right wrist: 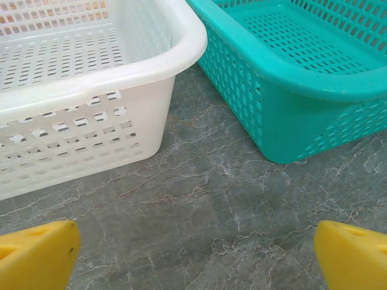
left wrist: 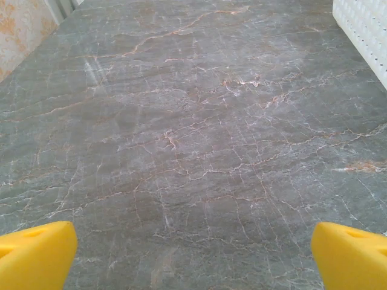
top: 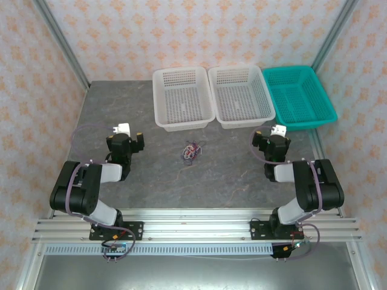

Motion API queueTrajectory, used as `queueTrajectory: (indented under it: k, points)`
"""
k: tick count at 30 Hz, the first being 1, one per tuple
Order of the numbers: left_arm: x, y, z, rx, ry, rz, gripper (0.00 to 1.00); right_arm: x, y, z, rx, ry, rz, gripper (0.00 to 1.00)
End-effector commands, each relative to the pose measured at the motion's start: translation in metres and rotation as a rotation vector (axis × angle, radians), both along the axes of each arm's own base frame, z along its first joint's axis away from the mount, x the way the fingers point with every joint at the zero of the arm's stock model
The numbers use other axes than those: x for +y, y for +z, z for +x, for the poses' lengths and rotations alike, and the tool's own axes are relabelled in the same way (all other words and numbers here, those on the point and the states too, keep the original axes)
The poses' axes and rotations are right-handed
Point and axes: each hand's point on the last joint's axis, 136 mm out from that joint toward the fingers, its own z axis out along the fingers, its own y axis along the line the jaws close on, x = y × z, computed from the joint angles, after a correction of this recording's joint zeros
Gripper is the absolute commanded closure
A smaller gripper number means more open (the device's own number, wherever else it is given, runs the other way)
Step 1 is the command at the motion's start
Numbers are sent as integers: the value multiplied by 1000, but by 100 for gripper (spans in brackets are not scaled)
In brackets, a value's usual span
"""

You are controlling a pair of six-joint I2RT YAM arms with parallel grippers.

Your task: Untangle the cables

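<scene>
Not yet started: cables [top: 191, 151] knotted at counter [top: 230, 178] centre, untouched; left tool [left wrist: 193, 257], right tool [right wrist: 193, 257] both spread apart; next, reach in, pinch one strand.

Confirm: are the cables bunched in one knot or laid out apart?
Bunched. The cables sit as one small tangled clump on the table, loops overlapping; individual strands are too small to trace.

small knot of thin cables [top: 192, 151], seemingly red, white, dark, mid-table
</scene>
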Motion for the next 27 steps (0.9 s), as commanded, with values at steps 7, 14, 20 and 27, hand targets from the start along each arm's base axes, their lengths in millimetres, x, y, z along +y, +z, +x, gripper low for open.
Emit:
queueTrajectory:
  k: [7,14,20,27]
  points:
    - [-1,15,7,-44,-5,5,0,-2,7,6,-16,-4,14,1]
    - [-1,15,7,-44,-5,5,0,-7,8,6,-19,-39,16,1]
    - [-5,14,8,-39,-32,-1,0,-13,30,-3,-90,-75,12,1]
    - [-9,55,-12,-84,-30,10,1,6,124,-34,-145,-95,425,1]
